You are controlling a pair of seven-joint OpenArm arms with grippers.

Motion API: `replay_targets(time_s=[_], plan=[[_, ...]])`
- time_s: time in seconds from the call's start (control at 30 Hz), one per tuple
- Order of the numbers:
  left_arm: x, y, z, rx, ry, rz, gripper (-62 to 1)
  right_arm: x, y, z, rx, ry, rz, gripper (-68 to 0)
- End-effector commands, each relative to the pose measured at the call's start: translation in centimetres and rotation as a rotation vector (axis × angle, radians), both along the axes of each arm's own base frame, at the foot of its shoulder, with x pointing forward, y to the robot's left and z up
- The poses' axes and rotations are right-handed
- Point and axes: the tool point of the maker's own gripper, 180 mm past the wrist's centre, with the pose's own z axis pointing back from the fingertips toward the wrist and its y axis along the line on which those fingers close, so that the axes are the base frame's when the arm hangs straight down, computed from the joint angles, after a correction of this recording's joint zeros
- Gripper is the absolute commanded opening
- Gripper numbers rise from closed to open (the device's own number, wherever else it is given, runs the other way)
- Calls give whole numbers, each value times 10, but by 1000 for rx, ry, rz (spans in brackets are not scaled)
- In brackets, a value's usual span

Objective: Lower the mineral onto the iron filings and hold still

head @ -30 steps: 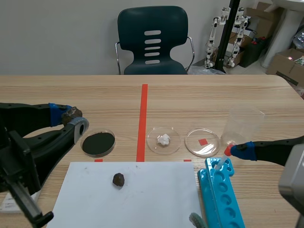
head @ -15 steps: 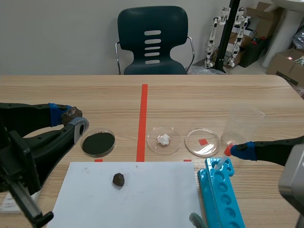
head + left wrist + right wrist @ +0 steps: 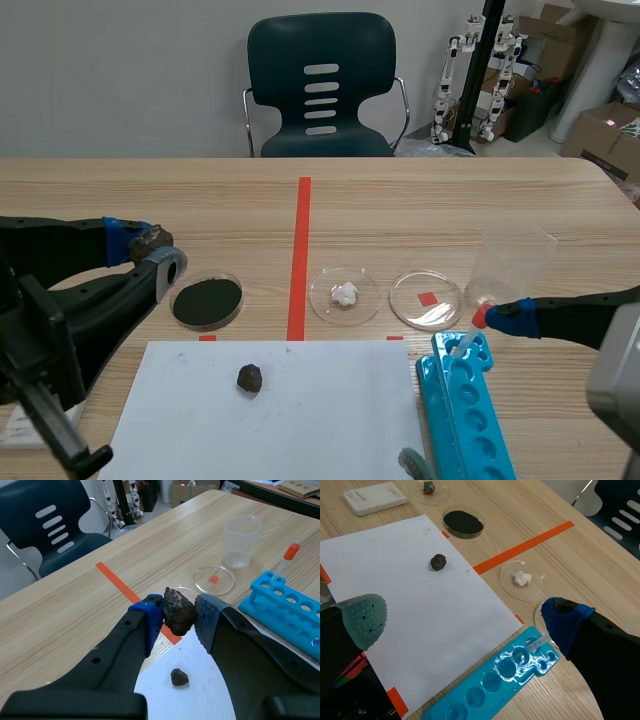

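Mineral (image 3: pixel 177 611): clamped between left fingers (image 3: pixel 151 617); to be centred over iron filings (image 3: pixel 206 300) beside them, lowered slowly; right fingers (image 3: pixel 365 617) spread, empty.

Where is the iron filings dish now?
Scene view: the dish of iron filings sits left of the red tape line, just past the white paper, beside the left gripper.

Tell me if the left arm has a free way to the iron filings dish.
Probably yes: the left gripper, shut on the mineral, hangs beside the iron filings dish, nothing between them.
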Motion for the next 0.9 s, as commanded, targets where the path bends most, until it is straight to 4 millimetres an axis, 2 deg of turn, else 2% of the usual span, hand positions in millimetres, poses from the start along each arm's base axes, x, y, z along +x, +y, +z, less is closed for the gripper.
replay_targets(time_s=[0.0,0.3,0.47,0.63,0.73,0.87], plan=[[1,-1,5,-19,-13,6,-519,1,1,5,19,-12,-2,-22],[4,11,-33,76,180,68,-519,1,1,5,20,-13,-2,-22],[30,35,-72,127,321,168,-519,1,1,5,19,-12,-2,-22],[52,46,-104,170,451,241,-519,1,1,5,19,-12,-2,-22],[69,53,-113,176,505,312,-519,1,1,5,19,-12,-2,-22],[93,53,-126,179,588,376,-519,1,1,5,19,-12,-2,-22]])
